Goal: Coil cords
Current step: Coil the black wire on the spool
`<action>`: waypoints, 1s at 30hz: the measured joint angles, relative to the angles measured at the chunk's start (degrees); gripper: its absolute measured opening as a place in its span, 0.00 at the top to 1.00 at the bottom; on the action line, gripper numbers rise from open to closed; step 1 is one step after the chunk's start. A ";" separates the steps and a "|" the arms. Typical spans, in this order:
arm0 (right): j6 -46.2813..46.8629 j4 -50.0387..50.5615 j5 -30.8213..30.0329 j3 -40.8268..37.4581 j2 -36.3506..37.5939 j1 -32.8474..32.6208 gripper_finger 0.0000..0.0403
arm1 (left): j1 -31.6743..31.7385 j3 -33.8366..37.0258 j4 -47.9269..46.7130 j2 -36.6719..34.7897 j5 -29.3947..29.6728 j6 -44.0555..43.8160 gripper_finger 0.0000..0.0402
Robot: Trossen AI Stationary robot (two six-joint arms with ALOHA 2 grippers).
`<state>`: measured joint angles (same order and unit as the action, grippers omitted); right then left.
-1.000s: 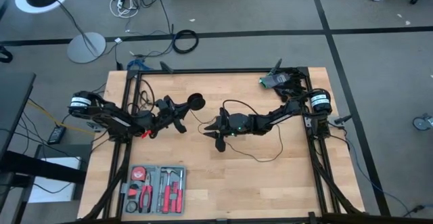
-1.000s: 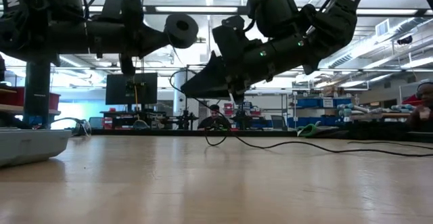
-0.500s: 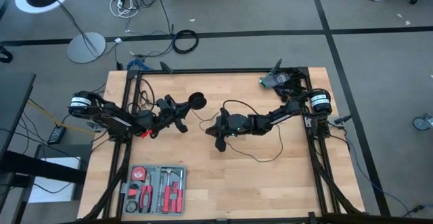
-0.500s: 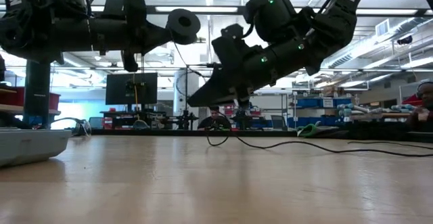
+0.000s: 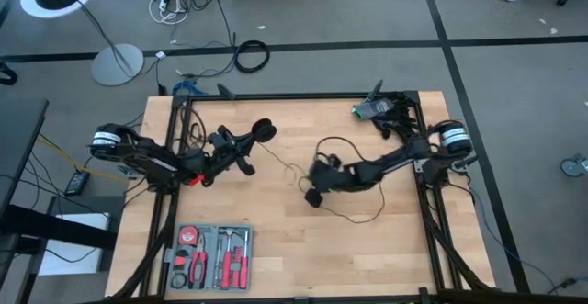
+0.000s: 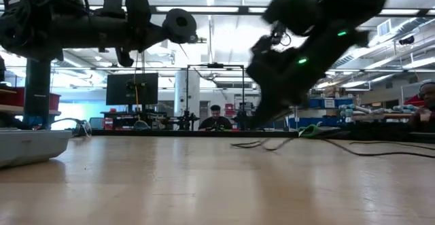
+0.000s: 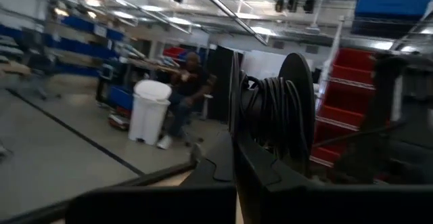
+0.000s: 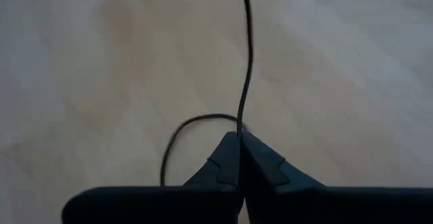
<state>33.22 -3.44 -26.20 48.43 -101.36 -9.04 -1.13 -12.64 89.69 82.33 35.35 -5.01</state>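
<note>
Two-arm coiling of a thin cord. The left gripper is raised above the table, its fingers clamped on the round black puck, around which turns of cord are already wound. The right gripper is pressed shut on the thin black cord, which runs straight out ahead of its fingertips while a loose loop curls just beside them on the wood. More slack trails on the table beyond the right gripper, away from the puck.

Risks, as judged from this layout: the wire is very thin, so it may slide through the closed right fingers and lose tension; a slack span between the two grippers could let wound turns spring off the puck; a hard pull could twist the puck in the left fingers; the loose loop may kink or tangle.
</note>
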 joint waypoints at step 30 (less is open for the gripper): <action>32.29 25.09 -19.28 -26.47 41.13 -7.62 0.99 | 1.50 3.24 -1.99 -5.98 -1.16 1.57 1.00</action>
<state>65.50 21.65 -45.49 21.96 -60.23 -16.66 0.37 -9.41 87.70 76.36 34.19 -3.45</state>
